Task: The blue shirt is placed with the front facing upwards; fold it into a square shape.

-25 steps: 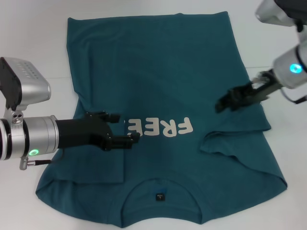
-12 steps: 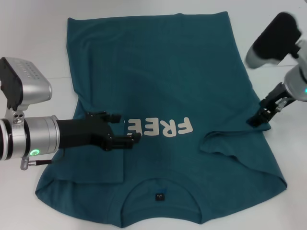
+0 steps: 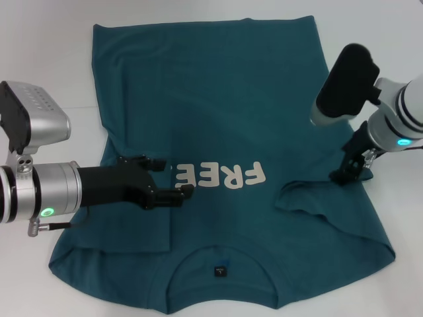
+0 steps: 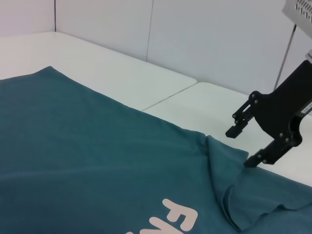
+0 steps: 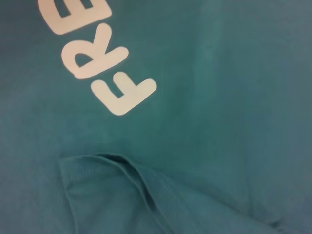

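Observation:
The blue shirt (image 3: 218,105) lies flat on the white table, front up, neckline and dark label (image 3: 221,271) nearest me. Cream lettering (image 3: 221,175) crosses the chest. Both sleeves are folded inward: the left one (image 3: 135,228) and the right one (image 3: 320,198). My left gripper (image 3: 170,177) hovers open over the shirt, just beside the lettering, holding nothing. My right gripper (image 3: 350,170) points down at the shirt's right edge by the folded sleeve. In the left wrist view that right gripper (image 4: 242,147) stands open just above the cloth (image 4: 87,161). The right wrist view shows lettering (image 5: 97,53) and the sleeve hem (image 5: 112,195).
Bare white table (image 3: 46,59) surrounds the shirt on the left, right and far sides. A seam (image 4: 165,97) runs across the table top, and a white wall (image 4: 204,39) rises behind the far edge.
My right arm has drawn back from over the shirt's middle to its right edge and turned its gripper downward. The left arm and the shirt have stayed still.

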Motion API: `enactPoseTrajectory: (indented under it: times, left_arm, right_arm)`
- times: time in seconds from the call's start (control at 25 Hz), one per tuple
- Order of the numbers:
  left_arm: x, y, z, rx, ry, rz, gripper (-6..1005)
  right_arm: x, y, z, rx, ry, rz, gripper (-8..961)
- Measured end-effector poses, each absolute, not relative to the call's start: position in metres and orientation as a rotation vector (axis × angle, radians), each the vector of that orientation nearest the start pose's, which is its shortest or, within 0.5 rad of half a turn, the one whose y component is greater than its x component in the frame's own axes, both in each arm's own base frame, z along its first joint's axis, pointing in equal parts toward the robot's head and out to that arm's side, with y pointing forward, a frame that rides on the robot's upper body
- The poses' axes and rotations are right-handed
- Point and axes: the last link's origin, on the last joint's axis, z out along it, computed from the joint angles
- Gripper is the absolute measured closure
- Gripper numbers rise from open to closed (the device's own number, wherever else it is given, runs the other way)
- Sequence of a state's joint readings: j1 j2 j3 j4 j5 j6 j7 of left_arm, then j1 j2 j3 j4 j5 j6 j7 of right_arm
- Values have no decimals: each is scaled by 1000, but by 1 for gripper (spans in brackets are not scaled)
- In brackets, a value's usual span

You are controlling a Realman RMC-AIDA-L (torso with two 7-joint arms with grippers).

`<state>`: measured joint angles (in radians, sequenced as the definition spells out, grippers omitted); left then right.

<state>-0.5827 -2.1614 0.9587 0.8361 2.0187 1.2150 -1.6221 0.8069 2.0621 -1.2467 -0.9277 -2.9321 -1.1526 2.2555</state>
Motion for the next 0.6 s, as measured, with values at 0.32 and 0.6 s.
enactPoseTrajectory:
  times: [0.32, 0.6]
  left_arm:
    - [-216, 376, -33, -2654, -622, -445, 126]
    - [-215, 377, -33, -2656, -623, -446, 125]
  right_arm:
    - [232, 431, -3, -2375, 411, -791, 272]
    - [237, 436, -10, -2318, 397, -803, 273]
